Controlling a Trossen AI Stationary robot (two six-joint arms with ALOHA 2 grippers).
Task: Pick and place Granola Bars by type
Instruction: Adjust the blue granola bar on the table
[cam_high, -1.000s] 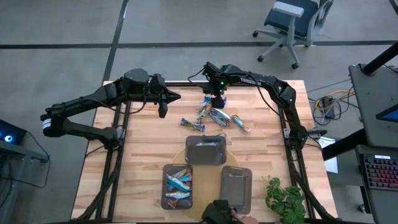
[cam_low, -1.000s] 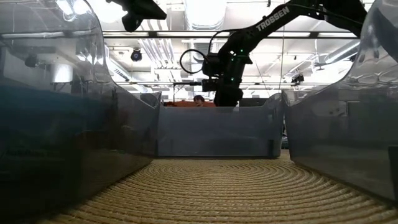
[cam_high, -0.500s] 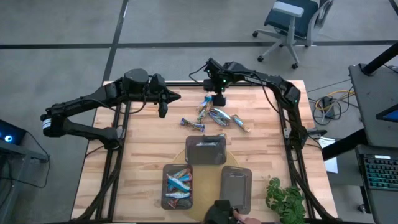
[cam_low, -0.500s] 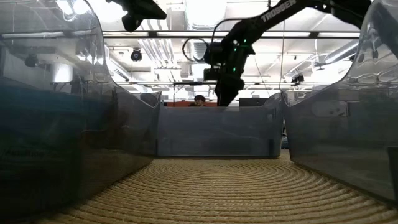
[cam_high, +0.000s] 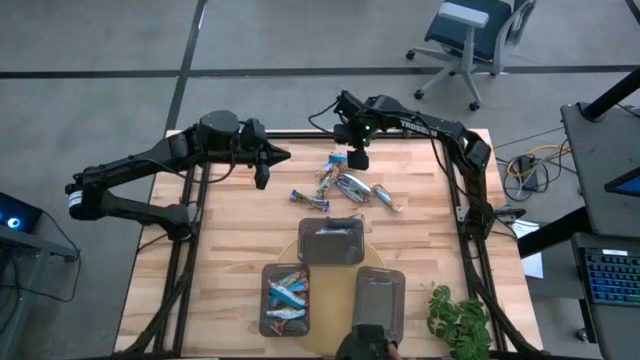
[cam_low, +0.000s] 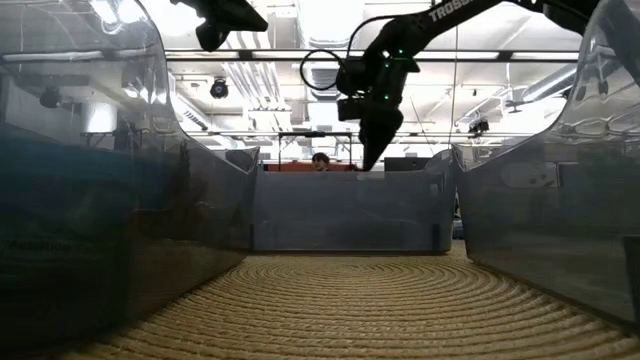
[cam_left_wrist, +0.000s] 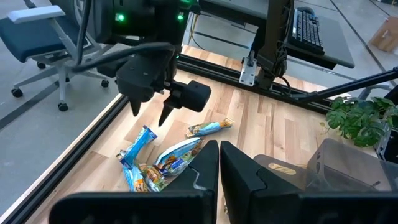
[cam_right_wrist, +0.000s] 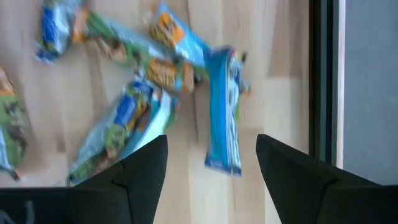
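Three grey trays (cam_high: 332, 241) on wooden table (cam_high: 230, 230); potted plant (cam_high: 458, 320) at corner; office chair (cam_high: 470, 35) beyond.

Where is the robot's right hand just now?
Seen from above, the right hand hangs open over the far edge of the table, right of centre, just beyond the loose pile of granola bars.

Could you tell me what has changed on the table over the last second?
The right gripper, open and empty, has moved a little toward the table's far edge and right, above the loose granola bars. The left gripper stays shut and parked at the far left; the bars and the three trays have not moved.
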